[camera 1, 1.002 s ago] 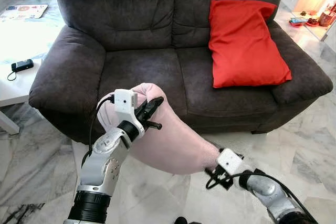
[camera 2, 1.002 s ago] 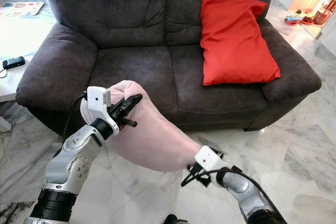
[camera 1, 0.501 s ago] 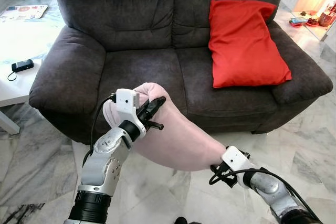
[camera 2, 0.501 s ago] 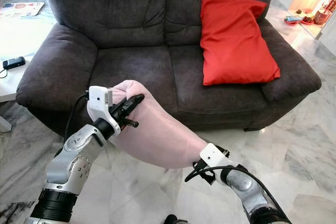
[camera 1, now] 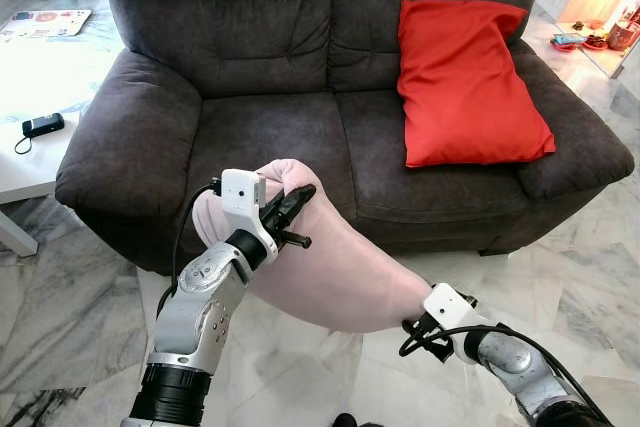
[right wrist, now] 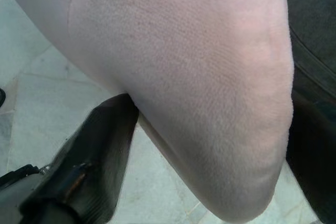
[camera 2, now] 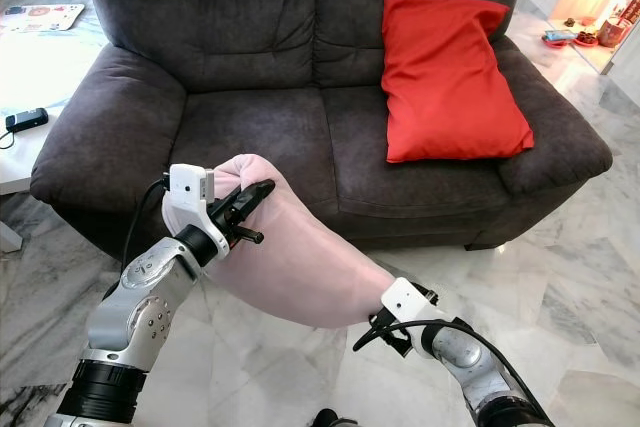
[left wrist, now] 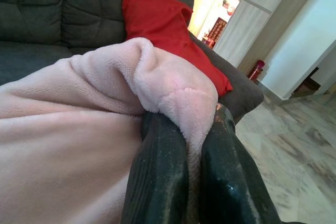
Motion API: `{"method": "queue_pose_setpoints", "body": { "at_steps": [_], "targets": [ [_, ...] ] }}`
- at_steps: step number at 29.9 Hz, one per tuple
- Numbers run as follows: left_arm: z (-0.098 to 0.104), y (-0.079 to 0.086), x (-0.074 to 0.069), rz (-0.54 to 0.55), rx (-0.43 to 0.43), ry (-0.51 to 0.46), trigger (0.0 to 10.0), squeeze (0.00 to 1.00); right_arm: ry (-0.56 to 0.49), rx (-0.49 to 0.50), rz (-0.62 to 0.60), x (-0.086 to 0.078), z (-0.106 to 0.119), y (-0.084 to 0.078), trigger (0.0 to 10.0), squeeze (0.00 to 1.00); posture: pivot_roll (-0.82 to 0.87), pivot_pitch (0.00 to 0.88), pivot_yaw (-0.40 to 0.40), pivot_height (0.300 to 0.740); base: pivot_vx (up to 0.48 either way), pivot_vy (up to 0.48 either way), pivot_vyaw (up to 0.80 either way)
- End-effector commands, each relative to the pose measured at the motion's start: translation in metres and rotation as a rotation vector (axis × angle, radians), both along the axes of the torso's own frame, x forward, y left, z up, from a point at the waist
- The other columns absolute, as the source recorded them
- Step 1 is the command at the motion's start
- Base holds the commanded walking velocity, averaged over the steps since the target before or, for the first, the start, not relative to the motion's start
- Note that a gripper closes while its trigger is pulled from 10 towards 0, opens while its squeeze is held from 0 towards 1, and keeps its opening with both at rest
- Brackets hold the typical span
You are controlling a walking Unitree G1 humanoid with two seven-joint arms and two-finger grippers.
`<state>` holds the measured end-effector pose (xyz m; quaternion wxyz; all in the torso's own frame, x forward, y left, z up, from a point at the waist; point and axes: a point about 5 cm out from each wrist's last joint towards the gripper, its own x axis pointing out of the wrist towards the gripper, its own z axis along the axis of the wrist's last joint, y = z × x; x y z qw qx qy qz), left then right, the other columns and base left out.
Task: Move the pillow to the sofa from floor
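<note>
A pale pink pillow (camera 1: 340,267) hangs between my two grippers above the marble floor, just in front of the dark grey sofa (camera 1: 270,137). My left gripper (camera 1: 298,197) is shut on its upper left corner; in the left wrist view both fingers (left wrist: 157,171) pinch a fold of the pink fabric (left wrist: 173,87). My right gripper (camera 2: 378,322) is open at the lower right end. The right wrist view has one black finger (right wrist: 94,156) pressed against the pillow (right wrist: 199,87), the other hidden behind it.
A red pillow (camera 1: 465,82) leans on the sofa's right seat and backrest. A white low table with a black device (camera 1: 42,125) stands at the left. Marble floor (camera 1: 80,297) lies around me. A low shelf with small items (camera 1: 600,37) is at the far right.
My right gripper has shifted slightly to the right and a little lower with the pillow's end. The left gripper has stayed nearly in place.
</note>
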<state>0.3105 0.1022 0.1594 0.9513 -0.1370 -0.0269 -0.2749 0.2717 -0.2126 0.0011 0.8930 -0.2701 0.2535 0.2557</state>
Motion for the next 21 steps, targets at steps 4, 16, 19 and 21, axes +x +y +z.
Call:
{"method": "queue_pose_setpoints", "body": {
  "at_steps": [4,16,19,21],
  "targets": [
    [0.024,-0.005,-0.002,-0.036,-0.023,-0.114,10.0,0.0,0.012,-0.003,-0.001,-0.003,-0.002,-0.003,0.0,0.0,-0.02,0.118,-0.041,0.74,0.0,0.0,0.0],
    [0.018,-0.006,-0.003,-0.043,0.009,-0.101,10.0,0.0,-0.023,0.026,0.005,0.002,0.005,-0.002,0.0,0.0,-0.02,0.121,-0.041,0.74,0.0,0.0,0.0],
    [0.015,-0.006,-0.004,-0.046,0.027,-0.095,10.0,0.0,-0.028,0.031,0.011,0.003,0.006,-0.002,0.0,0.0,-0.02,0.12,-0.04,0.74,0.0,0.0,0.0],
    [0.013,-0.007,-0.004,-0.049,0.035,-0.091,10.0,0.0,-0.03,0.032,0.016,0.003,0.007,-0.001,0.0,0.0,-0.02,0.12,-0.04,0.74,0.0,0.0,0.0]
  ]
}}
